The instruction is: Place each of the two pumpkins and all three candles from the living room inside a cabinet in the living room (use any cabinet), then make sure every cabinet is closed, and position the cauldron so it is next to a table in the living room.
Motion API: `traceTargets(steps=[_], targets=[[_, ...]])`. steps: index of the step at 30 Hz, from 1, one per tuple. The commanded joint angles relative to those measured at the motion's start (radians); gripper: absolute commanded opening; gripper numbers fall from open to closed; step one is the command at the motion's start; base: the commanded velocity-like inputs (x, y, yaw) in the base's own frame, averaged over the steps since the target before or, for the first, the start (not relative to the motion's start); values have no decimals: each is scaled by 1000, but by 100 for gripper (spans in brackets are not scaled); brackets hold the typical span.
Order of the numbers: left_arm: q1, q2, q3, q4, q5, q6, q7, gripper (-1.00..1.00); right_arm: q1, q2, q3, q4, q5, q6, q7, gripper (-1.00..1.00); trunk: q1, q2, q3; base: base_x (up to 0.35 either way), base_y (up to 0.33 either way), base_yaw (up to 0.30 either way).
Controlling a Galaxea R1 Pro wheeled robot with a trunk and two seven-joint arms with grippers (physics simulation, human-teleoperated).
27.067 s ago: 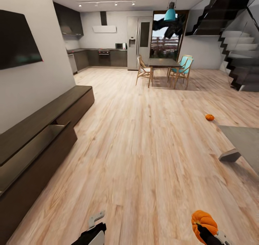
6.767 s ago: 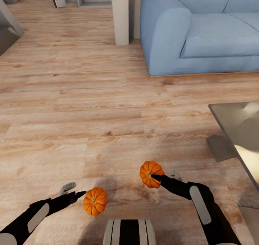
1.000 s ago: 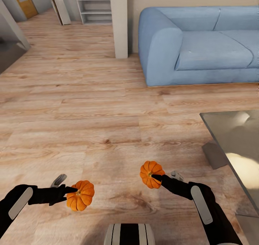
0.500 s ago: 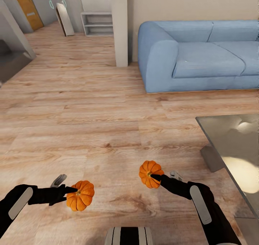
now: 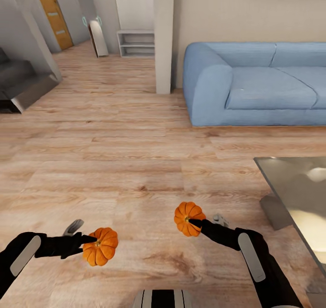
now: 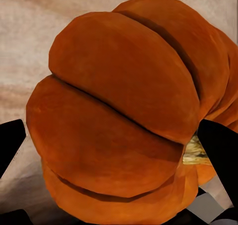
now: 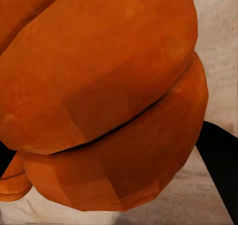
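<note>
Left gripper [image 5: 93, 242] jaws holding pumpkin [image 5: 100, 246], right gripper [image 5: 194, 221] jaws holding second pumpkin [image 5: 186, 218], table [image 5: 294, 186] at 3 o'clock

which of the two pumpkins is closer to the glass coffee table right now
The pumpkin held in the right gripper is closer to the glass table; the pumpkin in the left gripper hangs farther away, on the robot's left.
</note>
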Motion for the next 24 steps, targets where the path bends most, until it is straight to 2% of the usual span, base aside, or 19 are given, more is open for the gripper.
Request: traceTargets(steps=[1, 10, 14, 24], targets=[[-1, 1, -2, 1, -4, 1, -4, -100, 0, 0, -2, 0, 7, 5, 10, -100, 0, 0, 0, 0, 0, 279], [-1, 1, -2, 1, -4, -5, 1, -100, 0, 0, -1, 0, 14, 5, 10, -100, 0, 0, 2, 0, 0, 282], [-2, 1, -2, 1, -4, -6, 3, -100, 0, 1, -1, 0, 15, 3, 9, -100, -2, 1, 18, 0, 0, 287], [-2, 1, -2, 1, -4, -6, 4, -100, 0, 2, 0, 0, 16, 5, 8, -100, -2, 1, 18, 0, 0, 289]])
